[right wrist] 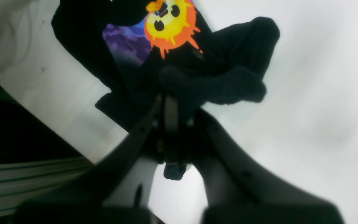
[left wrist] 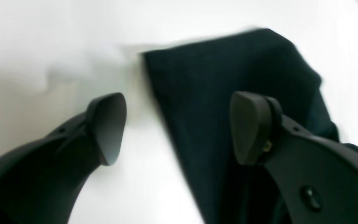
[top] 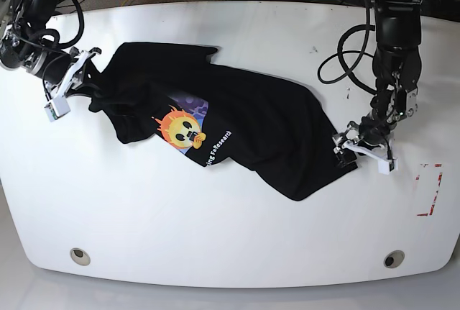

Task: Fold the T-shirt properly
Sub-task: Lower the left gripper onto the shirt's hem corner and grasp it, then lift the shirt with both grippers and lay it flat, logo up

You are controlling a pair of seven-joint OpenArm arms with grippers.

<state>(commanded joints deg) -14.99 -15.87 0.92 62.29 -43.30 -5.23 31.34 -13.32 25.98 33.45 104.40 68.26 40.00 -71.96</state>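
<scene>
Black T-shirt (top: 237,123) lying crumpled and slanted across the white table (top: 230,231), print facing up, not yet spread flat. Orange-yellow face print (top: 181,129) near the left part of the cloth in the base view, white lettering just below it.

Right gripper (right wrist: 169,93) at the far left end of the cloth in the base view, fingers pressed together and pinching a bunched fold of black fabric; in the right wrist view the fold bulges out beyond the fingertips, with the print just past it. Left gripper (left wrist: 179,127) at the opposite end, fingers spread apart with nothing between them; 1 finger over bare table, the other over the cloth, so the cloth edge runs through the gap. Contact with the fabric not possible to tell from these views.

Likely step in hand: taking the second hold, so that both ends can be pulled apart and the shirt flattened. To do it well:
- lower the left gripper until the bottom finger slides under the edge, then close on 1 clean layer near a corner, not on a bunch;
- keep the right pinch firm and low, without tugging;
- pull both ends outward evenly and slowly, to avoid twisting the body of the shirt.

Risk: thin cloth slipping from a shallow pinch.
</scene>
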